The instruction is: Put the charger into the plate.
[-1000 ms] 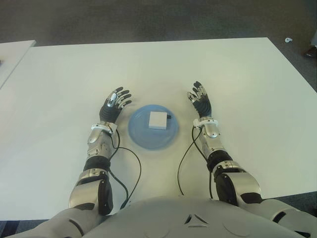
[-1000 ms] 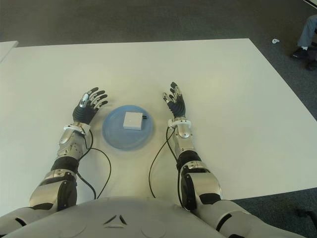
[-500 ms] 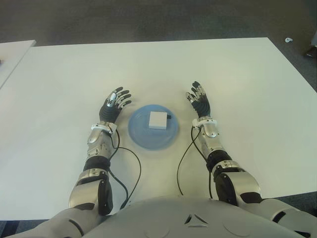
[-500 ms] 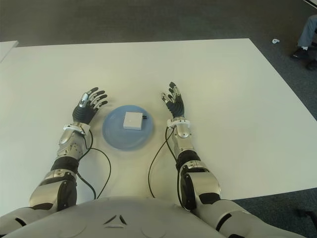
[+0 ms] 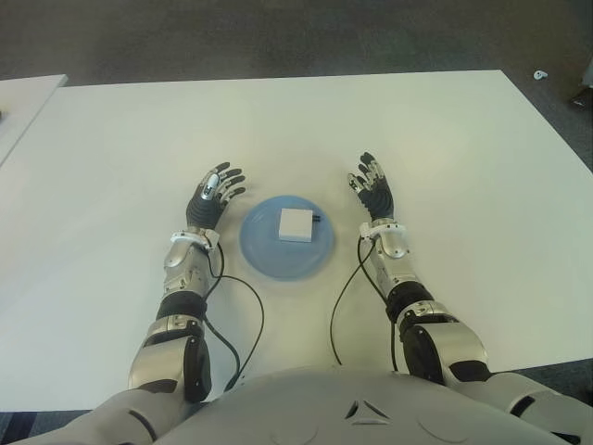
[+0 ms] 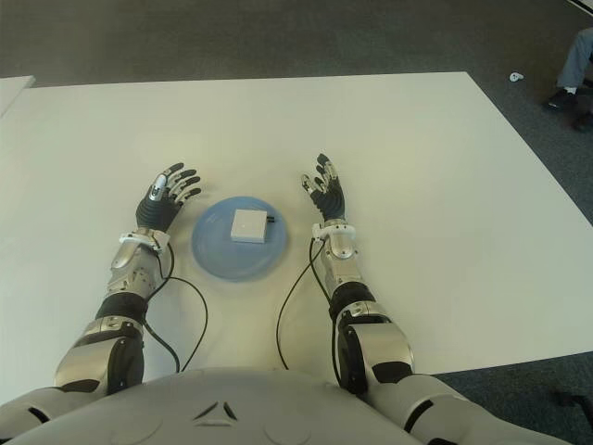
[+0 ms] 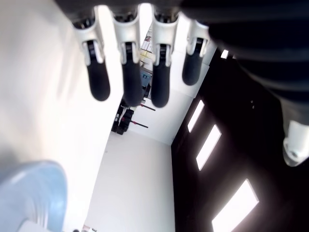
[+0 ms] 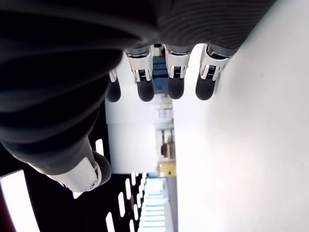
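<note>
White table (image 5: 445, 139) fills our view; the charger (image 5: 296, 224) lies in the plate (image 5: 264, 250). Our left hand (image 5: 210, 198) and right hand (image 5: 373, 192) flank it, fingers spread, holding nothing.

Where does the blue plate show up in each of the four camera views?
Left eye view: the plate lies near the middle, between the left hand and right hand.
Right eye view: the plate sits left of centre, between the same hands.
Left wrist view: a pale blue edge of the plate shows in one corner.
Right wrist view: not in it.
Shared landmark: the white charger on the plate, seen in both eye views.
</note>
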Action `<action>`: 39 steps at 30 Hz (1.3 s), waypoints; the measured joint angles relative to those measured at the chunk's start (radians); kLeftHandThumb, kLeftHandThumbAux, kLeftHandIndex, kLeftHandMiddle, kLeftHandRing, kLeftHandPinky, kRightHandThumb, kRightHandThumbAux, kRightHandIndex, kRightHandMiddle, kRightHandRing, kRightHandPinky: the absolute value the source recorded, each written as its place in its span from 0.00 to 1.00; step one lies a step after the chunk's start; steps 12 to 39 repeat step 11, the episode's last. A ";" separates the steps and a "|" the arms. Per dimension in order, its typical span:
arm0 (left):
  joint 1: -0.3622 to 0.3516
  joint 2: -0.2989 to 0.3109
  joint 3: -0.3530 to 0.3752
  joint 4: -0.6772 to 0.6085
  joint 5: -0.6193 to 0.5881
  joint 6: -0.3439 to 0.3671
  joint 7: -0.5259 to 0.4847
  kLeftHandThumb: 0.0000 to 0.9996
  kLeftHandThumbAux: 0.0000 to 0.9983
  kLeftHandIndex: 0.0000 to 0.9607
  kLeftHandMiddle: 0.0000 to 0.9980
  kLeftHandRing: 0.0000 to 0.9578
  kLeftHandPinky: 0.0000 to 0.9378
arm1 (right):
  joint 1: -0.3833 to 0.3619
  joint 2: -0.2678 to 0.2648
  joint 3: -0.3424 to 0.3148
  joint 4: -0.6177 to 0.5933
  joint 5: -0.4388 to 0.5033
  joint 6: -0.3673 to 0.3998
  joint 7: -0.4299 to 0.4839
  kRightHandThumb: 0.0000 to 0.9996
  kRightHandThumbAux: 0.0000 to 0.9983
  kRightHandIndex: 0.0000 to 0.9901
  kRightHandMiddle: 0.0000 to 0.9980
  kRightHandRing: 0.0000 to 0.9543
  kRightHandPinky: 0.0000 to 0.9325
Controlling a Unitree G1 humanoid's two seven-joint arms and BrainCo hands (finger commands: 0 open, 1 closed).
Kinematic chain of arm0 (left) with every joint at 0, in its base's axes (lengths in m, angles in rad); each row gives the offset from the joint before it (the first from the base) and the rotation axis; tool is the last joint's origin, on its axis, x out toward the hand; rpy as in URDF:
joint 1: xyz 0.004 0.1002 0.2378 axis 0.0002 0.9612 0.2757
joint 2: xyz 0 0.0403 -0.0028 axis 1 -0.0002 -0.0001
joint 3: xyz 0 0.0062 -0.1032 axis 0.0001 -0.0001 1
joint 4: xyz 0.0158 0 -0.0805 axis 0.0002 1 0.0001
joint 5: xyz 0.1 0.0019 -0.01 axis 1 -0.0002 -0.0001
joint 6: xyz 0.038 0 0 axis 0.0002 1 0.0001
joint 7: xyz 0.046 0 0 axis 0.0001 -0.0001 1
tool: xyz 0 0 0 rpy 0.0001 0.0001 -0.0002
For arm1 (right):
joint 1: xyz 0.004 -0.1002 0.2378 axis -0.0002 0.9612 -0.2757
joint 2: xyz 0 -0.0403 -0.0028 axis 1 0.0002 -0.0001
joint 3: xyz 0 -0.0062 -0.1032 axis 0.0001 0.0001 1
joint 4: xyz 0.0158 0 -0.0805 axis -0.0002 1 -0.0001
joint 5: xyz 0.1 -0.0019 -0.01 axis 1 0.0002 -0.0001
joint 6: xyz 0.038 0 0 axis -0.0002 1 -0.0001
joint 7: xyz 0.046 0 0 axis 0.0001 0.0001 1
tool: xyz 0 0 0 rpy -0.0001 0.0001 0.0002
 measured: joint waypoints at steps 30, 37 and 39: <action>-0.007 0.000 -0.014 0.016 0.028 -0.039 0.038 0.05 0.55 0.19 0.23 0.24 0.29 | 0.006 0.001 -0.006 -0.010 0.002 0.000 -0.018 0.05 0.72 0.02 0.03 0.02 0.04; -0.007 0.000 -0.014 0.016 0.028 -0.039 0.038 0.05 0.55 0.19 0.23 0.24 0.29 | 0.006 0.001 -0.006 -0.010 0.002 0.000 -0.018 0.05 0.72 0.02 0.03 0.02 0.04; -0.007 0.000 -0.014 0.016 0.028 -0.039 0.038 0.05 0.55 0.19 0.23 0.24 0.29 | 0.006 0.001 -0.006 -0.010 0.002 0.000 -0.018 0.05 0.72 0.02 0.03 0.02 0.04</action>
